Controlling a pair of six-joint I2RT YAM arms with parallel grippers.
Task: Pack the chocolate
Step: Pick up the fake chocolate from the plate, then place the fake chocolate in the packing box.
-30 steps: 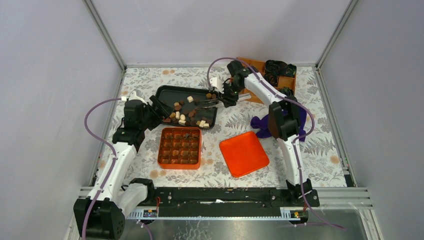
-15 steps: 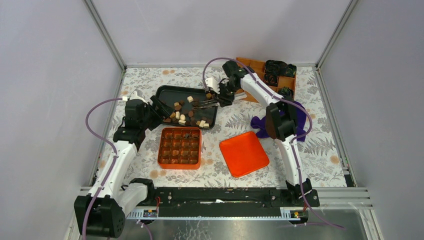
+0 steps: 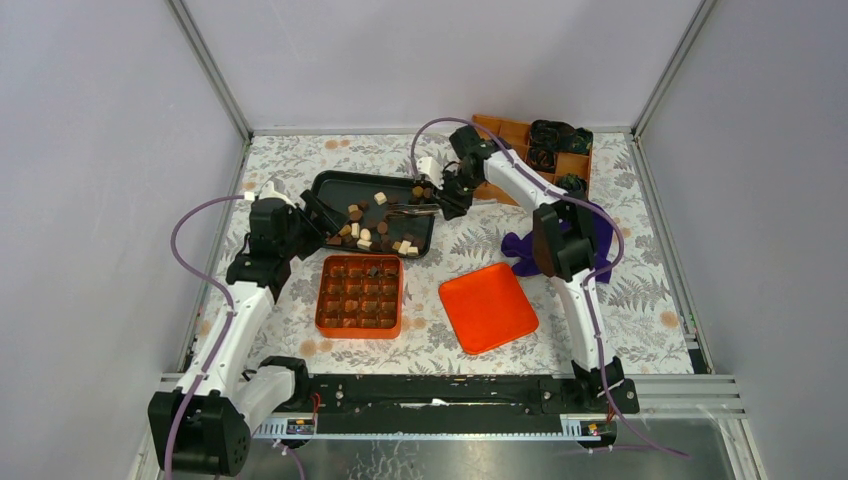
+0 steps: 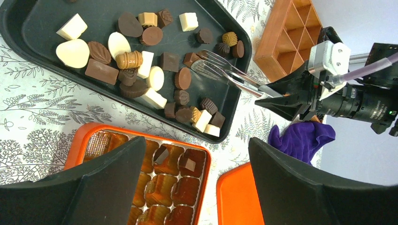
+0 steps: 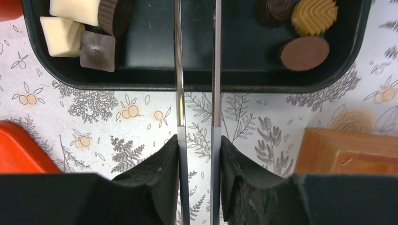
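Floral-print worktop [image 3: 620,300] w/ grey walls round it, arm bases at the near edge. Nearest things: orange box [image 3: 322,296] w/ a grid of cells, brown pcs sitting in them (can't tell if every cell is full), and just right of it, apart, a flat orange lid [image 3: 487,307] lying tilted.

Left hand [image 4: 196,145] hovers over the gap btwn orange box and black tray [image 3: 335,185], fingers spread wide, nothing btwn them.

Black tray lies just beyond the box. Most of the chocolate [image 4: 101,71] is loose in it: dark, light-brown and cream pcs, cubes, ovals, rounds, bunched twd the middle and the near-right corner, a few along the far edge.

Right hand [image 5: 199,140] reaches in from the tray's right end, fingers pressed on both arms of metal tongs [image 4: 230,72]. Tong arms run parallel, a narrow gap btwn them. Forked tips are over the tray's right part, near a brown cube and a brown oval; nothing seen btwn the tips.

Purple cloth [image 3: 515,245] is crumpled right of the tray, partly behind the right arm. Far right: wooden divided box [image 3: 510,130], black-and-green bundles [image 3: 555,135] in its right-hand cells
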